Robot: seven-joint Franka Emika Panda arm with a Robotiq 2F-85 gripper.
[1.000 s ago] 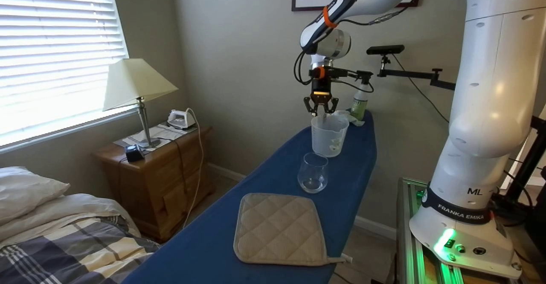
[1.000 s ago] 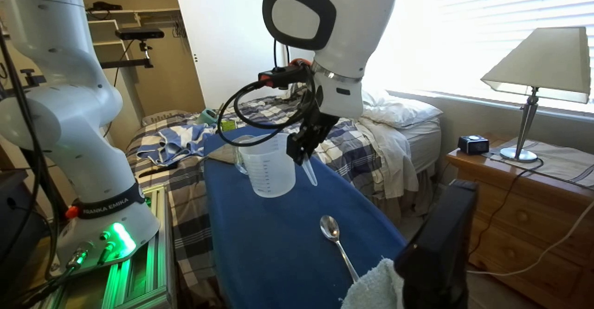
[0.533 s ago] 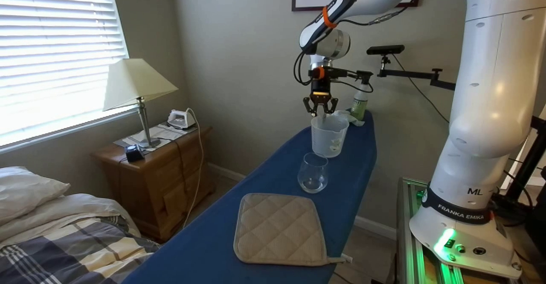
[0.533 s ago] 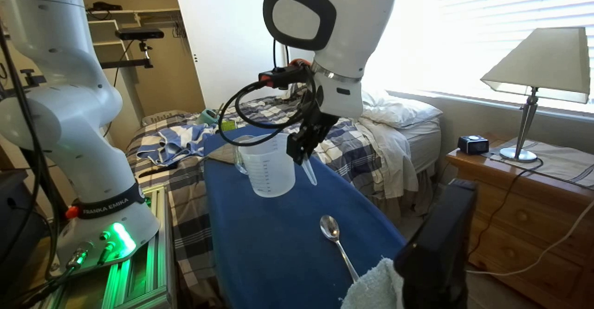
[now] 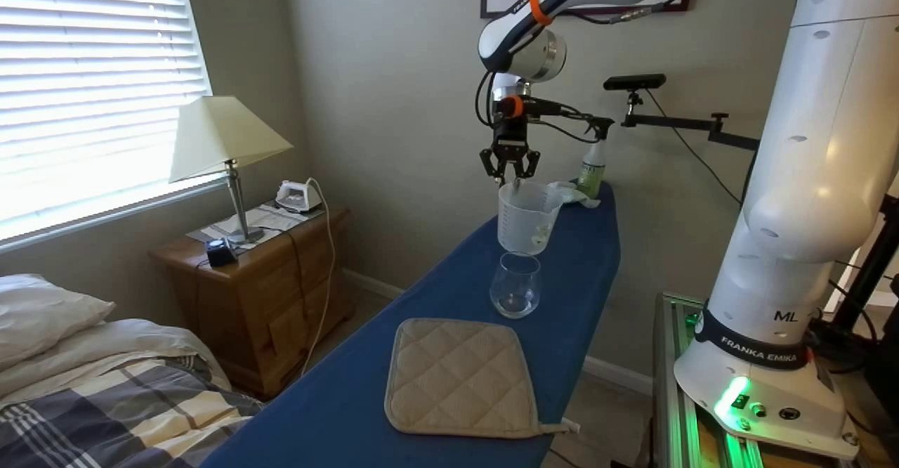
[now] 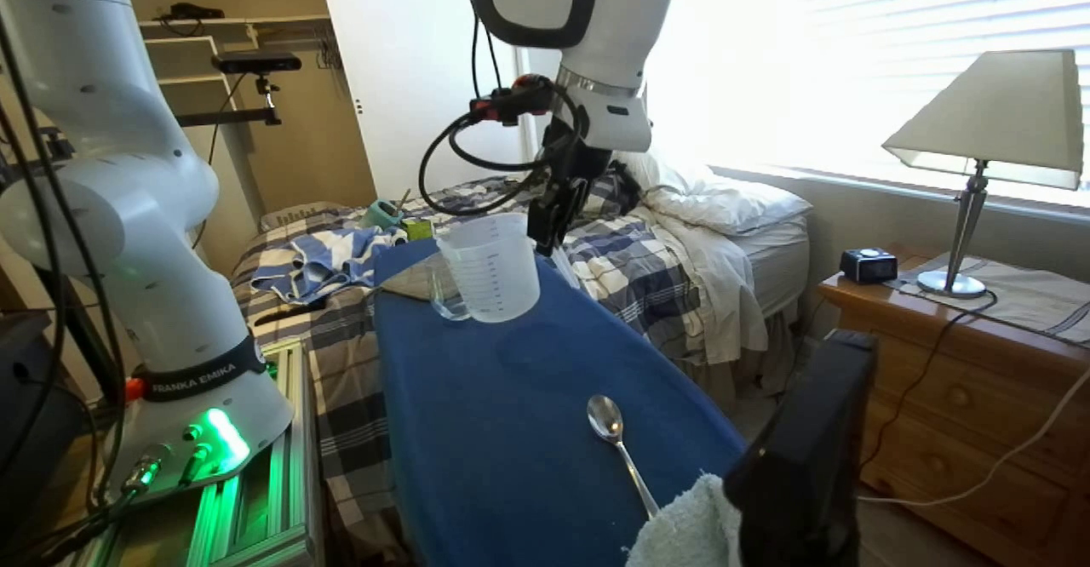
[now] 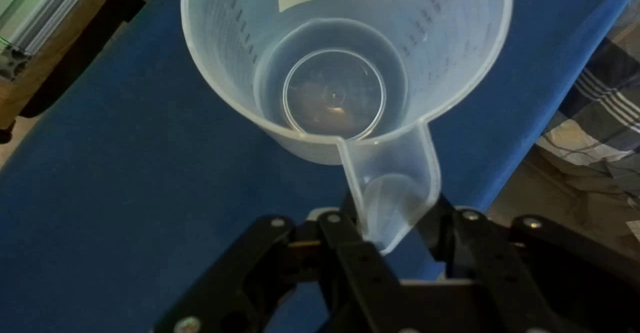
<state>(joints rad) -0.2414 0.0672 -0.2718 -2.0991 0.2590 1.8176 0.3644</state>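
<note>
Cloudy plastic jug was beside and below the pincer, which pinched its handle. Likely light unless filled, slightly springy, slick, hard to break. Handle seemed the best hold.

I'm standing in a home bedroom: there's a navy-and-cream plaid bed, a white pillow, and a brown wooden nightstand bearing a cream-shaded metal lamp.

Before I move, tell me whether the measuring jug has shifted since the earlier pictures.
Yes: in an exterior view, the measuring jug has moved up the picture, away from the unmoved spoon.
</note>
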